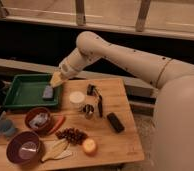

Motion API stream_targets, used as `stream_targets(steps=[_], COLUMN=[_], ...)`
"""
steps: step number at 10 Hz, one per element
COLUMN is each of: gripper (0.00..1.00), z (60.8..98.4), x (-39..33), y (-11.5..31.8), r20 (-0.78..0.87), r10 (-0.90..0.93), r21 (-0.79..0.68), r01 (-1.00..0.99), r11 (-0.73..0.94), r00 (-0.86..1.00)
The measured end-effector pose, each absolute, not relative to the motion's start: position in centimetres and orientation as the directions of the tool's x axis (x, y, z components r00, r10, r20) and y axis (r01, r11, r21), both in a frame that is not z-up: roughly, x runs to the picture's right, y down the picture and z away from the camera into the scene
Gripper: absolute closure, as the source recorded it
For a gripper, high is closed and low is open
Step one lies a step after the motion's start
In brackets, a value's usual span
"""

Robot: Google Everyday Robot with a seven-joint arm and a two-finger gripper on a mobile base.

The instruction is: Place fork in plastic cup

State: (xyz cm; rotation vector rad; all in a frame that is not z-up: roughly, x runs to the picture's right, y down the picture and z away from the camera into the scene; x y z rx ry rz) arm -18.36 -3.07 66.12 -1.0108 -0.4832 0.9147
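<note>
Fork, as best I could tell, lay flat mid-tabletop, just R of small metal cup and near a black-handled utensil. Thin, stiff, light, prob. slippery. It sat low, so I'd pinch across the handle mid-length. Gripper hung over green tray's R edge, fingers slightly apart, prob. something held in them. Plastic cup sat far L, w/ white tub and red bowl btwn.
</note>
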Motion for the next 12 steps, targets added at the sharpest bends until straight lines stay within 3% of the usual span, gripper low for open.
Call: stream_targets(steps=[8, 12], gripper=[0.81, 0.81], z=[62.1, 61.0], x=[-26.0, -29.1], y=[-0.8, 0.6], r20=[0.063, 0.135], r10=[0.818, 0.758], r21=[-0.957, -0.900], r01=[-0.198, -0.241], r11=[0.212, 0.363], r00=[0.572, 0.639])
